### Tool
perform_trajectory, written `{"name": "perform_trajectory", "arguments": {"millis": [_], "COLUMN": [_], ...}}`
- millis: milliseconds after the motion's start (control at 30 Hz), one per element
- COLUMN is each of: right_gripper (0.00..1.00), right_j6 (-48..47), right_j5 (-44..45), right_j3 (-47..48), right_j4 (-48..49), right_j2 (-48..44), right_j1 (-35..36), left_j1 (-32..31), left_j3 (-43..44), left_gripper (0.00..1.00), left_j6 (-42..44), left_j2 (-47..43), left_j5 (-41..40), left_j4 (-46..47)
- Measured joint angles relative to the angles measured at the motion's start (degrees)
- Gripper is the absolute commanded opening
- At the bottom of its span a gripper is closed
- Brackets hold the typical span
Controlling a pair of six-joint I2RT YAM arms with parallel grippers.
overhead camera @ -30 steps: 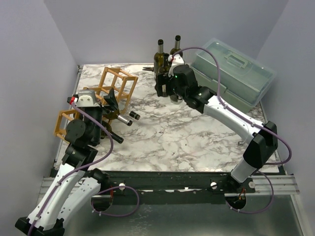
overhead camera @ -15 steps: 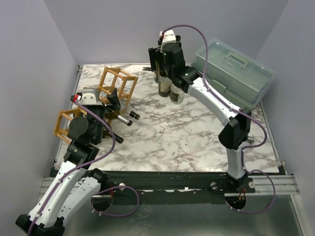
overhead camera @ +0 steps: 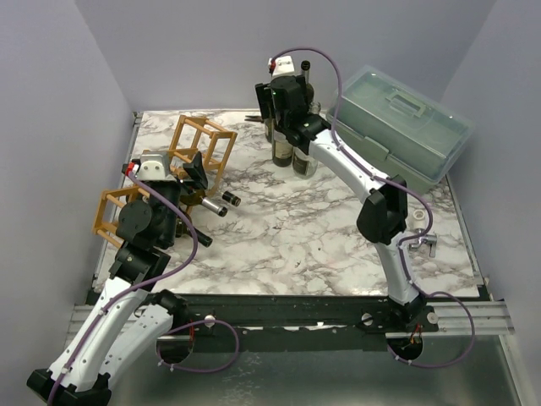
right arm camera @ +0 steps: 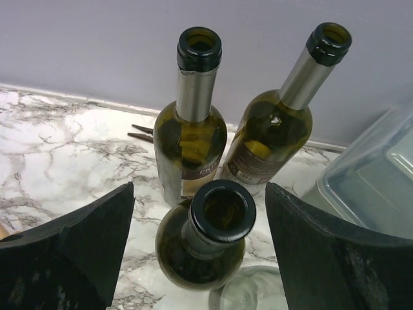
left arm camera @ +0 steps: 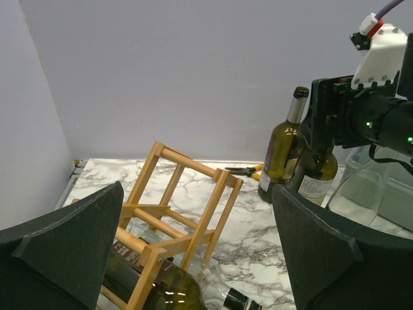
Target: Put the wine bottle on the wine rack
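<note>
The bottle (right arm camera: pixel 218 214) stands upright at the table's (overhead camera: pixel 296 237) far edge, just in front of two more bottles (right arm camera: pixel 193 132) and near the toolbox (overhead camera: pixel 397 118). It is well apart from the rack (left arm camera: pixel 193 166) at the left. The right gripper (right arm camera: pixel 200 194) hangs over it, jaws spread either side of its neck, not touching. The left gripper (left arm camera: pixel 197 187) gapes empty near the rack.

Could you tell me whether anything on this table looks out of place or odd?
Only the pliers lying by the back wall beside the upright wine bottles: a hand tool looks stray here. Nothing appears spilled or broken.
</note>
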Motion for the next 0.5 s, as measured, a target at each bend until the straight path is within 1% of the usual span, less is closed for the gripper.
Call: {"name": "perform_trajectory", "arguments": {"millis": [100,200,233,267,400,500], "right_gripper": [0.72,0.64,0.59,0.52,0.29,0.19], "right_j6": [0.07,0.02,0.02,-0.09,-0.37,0.39], "right_j5": [0.09,0.04,0.04,0.02,-1.05,-3.48], "right_j3": [1.29,1.62,1.62,1.62,1.62,1.49], "right_j4": [0.37,0.92,1.07,1.25,1.51,2.56], "right_j2": [2.23,3.74,4.13,4.42,4.70,4.68], "right_j1": [-0.52,-0.94,-1.03,-1.07,-1.11,-1.20], "left_j1": [0.00,0.00,0.00,0.00,0.00,0.00], "left_j3": [0.00,0.00,0.00,0.00,0.00,0.00], "left_gripper": [0.98,0.98,0.98,0.98,0.98,0.99], "left_j6": [-0.02,-0.04,-0.04,-0.07,-0.07,-0.09], "left_j2": [0.07,0.11,0.15,0.26,0.70,1.14], "left_j5": [0.20,0.37,0.42,0.44,0.59,0.74], "left_j4": [0.00,0.00,0.02,0.00,0.00,0.00]}}
